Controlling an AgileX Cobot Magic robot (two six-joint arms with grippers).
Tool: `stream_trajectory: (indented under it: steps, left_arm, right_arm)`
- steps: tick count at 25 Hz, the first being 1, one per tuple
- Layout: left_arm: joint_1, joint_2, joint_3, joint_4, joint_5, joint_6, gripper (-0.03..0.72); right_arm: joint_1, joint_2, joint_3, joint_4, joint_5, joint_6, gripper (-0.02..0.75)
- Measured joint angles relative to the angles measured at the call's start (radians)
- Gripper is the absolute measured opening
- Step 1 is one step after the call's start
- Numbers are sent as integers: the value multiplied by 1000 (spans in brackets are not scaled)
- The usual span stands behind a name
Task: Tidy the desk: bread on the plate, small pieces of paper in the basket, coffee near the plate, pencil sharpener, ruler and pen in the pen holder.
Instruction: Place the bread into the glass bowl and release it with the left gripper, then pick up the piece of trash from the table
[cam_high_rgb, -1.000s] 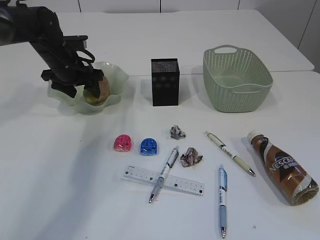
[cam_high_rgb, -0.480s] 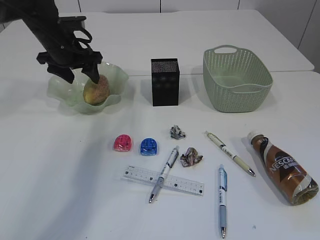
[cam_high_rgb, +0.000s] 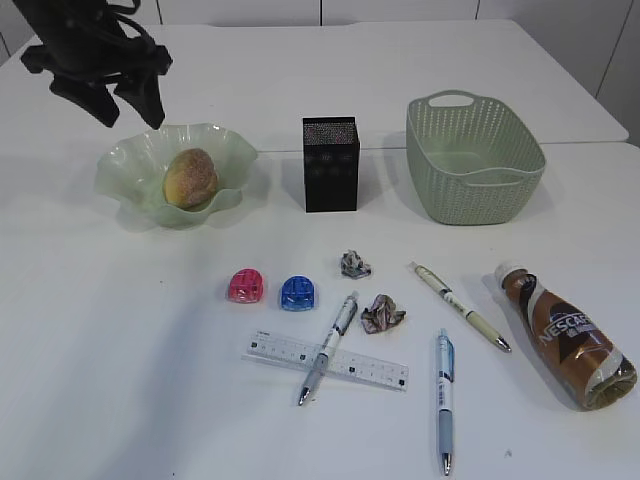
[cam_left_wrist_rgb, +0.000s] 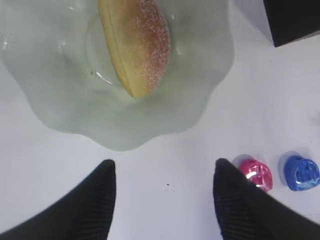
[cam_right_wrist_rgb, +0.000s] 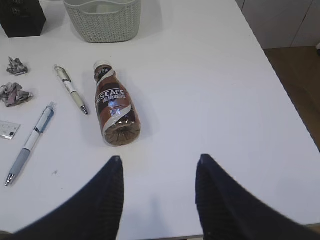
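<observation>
The bread (cam_high_rgb: 190, 178) lies in the pale green wavy plate (cam_high_rgb: 130, 160), free of my left gripper (cam_high_rgb: 130, 118), which hangs open above and behind the plate's left rim. From the left wrist the bread (cam_left_wrist_rgb: 135, 45) sits beyond the empty gripper (cam_left_wrist_rgb: 162, 172). The coffee bottle (cam_high_rgb: 567, 335) lies on its side at the right. My right gripper (cam_right_wrist_rgb: 157, 165) stands open just short of the coffee (cam_right_wrist_rgb: 114, 105). Two paper scraps (cam_high_rgb: 354, 265) (cam_high_rgb: 382, 314), pink (cam_high_rgb: 246, 286) and blue (cam_high_rgb: 297, 293) sharpeners, a ruler (cam_high_rgb: 327, 361) and three pens (cam_high_rgb: 328, 347) (cam_high_rgb: 460, 305) (cam_high_rgb: 444, 398) lie in front.
The black pen holder (cam_high_rgb: 330, 163) stands at the middle back, with the green woven basket (cam_high_rgb: 475, 155) to its right. In the right wrist view the table's right edge (cam_right_wrist_rgb: 280, 90) drops to the floor.
My left gripper has let go of the bread and risen up and back to the left, leaving the bread in the plate. Its jaws have narrowed a little. Nothing else moved.
</observation>
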Motion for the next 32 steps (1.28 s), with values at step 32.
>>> stream_trajectory:
  steps: [32]
  left_arm:
    - [-133, -869, 781, -36, 14, 30, 384]
  right_arm:
    - [0, 0, 0, 0, 0, 0, 377]
